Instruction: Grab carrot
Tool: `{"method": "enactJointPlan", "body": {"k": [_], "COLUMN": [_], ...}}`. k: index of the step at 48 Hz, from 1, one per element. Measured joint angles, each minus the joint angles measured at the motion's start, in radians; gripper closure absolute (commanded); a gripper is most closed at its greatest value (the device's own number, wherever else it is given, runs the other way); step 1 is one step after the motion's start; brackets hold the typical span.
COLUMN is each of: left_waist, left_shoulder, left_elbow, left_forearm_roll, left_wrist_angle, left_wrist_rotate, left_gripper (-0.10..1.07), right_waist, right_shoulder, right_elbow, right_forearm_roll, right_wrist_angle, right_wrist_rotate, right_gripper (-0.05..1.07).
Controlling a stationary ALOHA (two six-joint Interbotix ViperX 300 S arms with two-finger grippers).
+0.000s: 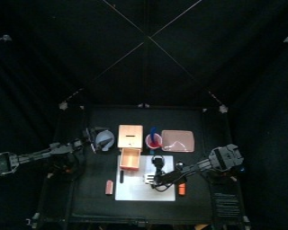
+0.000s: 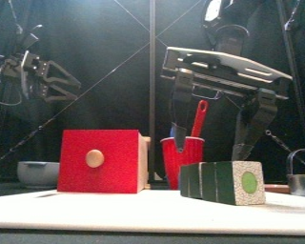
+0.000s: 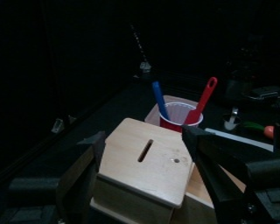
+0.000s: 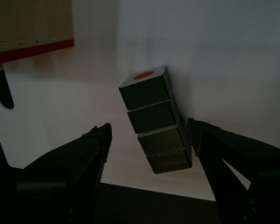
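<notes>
Currently the right gripper [image 4: 150, 129] hangs with its jaws spread wide, straddling the block [image 4: 150, 105] on the white mat [image 4: 236, 52], holding nothing. The carrot [image 3: 276, 133] lies just off the mat near that gripper; we read the small orange spot [image 1: 150, 182] in the top view as the same piece, just beside the block. The right wrist view does not show it. The left gripper [image 3: 149, 144] rests raised by the wooden box [image 3: 136, 175], jaws apart and empty. Main risk: a straight descent closes on the block, not the carrot, since the block sits between the jaws. Second risk: an open jaw nudges the block into the carrot and rolls it away. The stick [image 1: 107, 187] off the mat could be mistaken for the target.
</notes>
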Motion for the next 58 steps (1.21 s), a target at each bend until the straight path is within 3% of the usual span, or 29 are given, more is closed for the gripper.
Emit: {"method": "enactJointPlan", "body": {"k": [8,14,22,28,39,51,58], "left_waist": [-0.002,-0.003,-0.003,-0.006,-0.055,-0.152,-0.173], "left_shoulder": [0.0,0.0,0.0,0.0,0.0,0.0,0.0], "left_elbow": [0.0,0.0,0.0,-0.003,-0.032,-0.074,-0.081], "left_forearm_roll": [-0.002,0.002,0.017,0.023,0.025,0.025,0.025], "left_wrist_angle": [0.0,0.0,0.0,-0.002,-0.005,-0.005,-0.005], "left_wrist_rotate": [0.002,0.003,0.003,0.002,0.003,0.002,0.0], "left_gripper": [-0.03,-0.03,-0.03,-0.03,-0.03,-0.03,-0.03], "right_waist": [-0.002,-0.002,0.0,0.0,-0.002,-0.006,-0.026], "right_shoulder": [-0.012,-0.074,-0.164,-0.227,-0.321,-0.492,-0.555], "right_elbow": [0.005,0.032,0.074,0.11,0.172,0.258,0.316], "right_forearm_roll": [-0.038,-0.107,-0.183,-0.23,-0.278,-0.469,-0.551], "right_wrist_angle": [0.021,0.025,0.018,-0.003,-0.12,-0.259,-0.322], "right_wrist_rotate": [-0.02,-0.067,-0.264,-0.482,-0.716,-0.758,-0.747], "right_gripper": [0.05,0.05,0.05,0.05,0.05,0.05,0.05]}}
